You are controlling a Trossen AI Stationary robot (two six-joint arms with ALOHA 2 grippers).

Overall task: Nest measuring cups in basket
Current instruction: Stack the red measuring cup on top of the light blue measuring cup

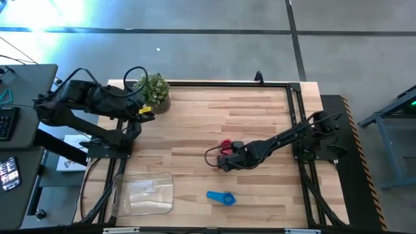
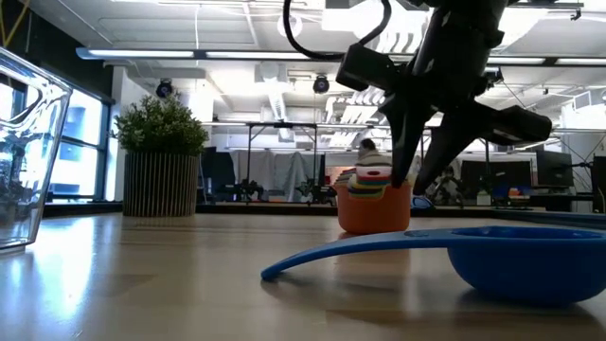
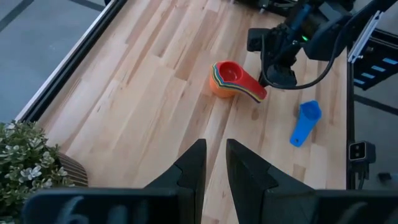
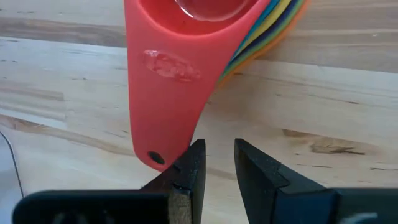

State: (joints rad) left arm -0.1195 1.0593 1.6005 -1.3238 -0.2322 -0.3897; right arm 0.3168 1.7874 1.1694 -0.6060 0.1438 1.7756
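Note:
A nested stack of measuring cups (image 1: 225,145), red on top and orange at the bottom, stands on the table by its orange base (image 2: 374,213). The handles fan out toward my right gripper (image 4: 219,162). That gripper points steeply down beside the red handle's free end, open by a narrow gap with only bare wood showing in it. A single blue cup (image 1: 221,197) lies nearer the front edge. The clear basket (image 1: 170,177) sits at the front left. My left gripper (image 3: 215,163) waits high at the far left, narrowly open and holding nothing. My right gripper stands with one finger (image 4: 191,163) right against the edge of the red handle's free end (image 4: 163,149), coming from above. The handle is not between the fingers. Whether that finger touches it, I cannot tell.
A small potted plant (image 1: 154,91) stands at the far left corner, just by my left arm. Open wooden tabletop lies between the stack and the basket (image 2: 28,152). The blue cup (image 2: 511,260) lies between the stack and the front edge.

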